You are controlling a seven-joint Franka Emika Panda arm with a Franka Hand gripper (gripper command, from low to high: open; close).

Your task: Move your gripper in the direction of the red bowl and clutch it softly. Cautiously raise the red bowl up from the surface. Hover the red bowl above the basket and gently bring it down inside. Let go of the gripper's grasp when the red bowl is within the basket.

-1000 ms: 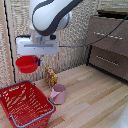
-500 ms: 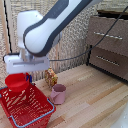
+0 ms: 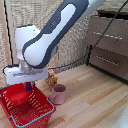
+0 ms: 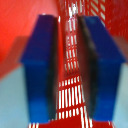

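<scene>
The gripper (image 3: 28, 86) hangs low over the basket (image 3: 40, 100), at the exterior view's left, with its white boxy body just above the rim and its short blue-tipped fingers (image 3: 30, 87) pointing down into the basket. In the wrist view the two blue fingers (image 4: 41, 70) stand side by side with only a narrow gap between them, and in this gap the red latticed wall of the basket is seen, with bright slots; the jaws seem to be closed on the bowl's rim, with the pads touching it on both sides. In the exterior view the red bowl (image 3: 16, 93) is directly under and a little to the left of the fingers, already inside the basket, below the level of the grey-blue rim, and its edge nearest the fingers meets them. I cannot tell if the bowl rests on the basket floor or hangs a little above it. Behind the fingers in the wrist view the red latticed wall of the basket (image 4: 95, 12) fills the far part of the picture, and a smooth red surface, probably the inside of the bowl, lies beside one finger. On the wooden floor (image 3: 95, 100), just beside the right side of the basket, stands a pink mug (image 3: 58, 93), upright and apart from the gripper. A small yellowish object (image 3: 51, 78) is behind the mug, too blurred to name.
</scene>
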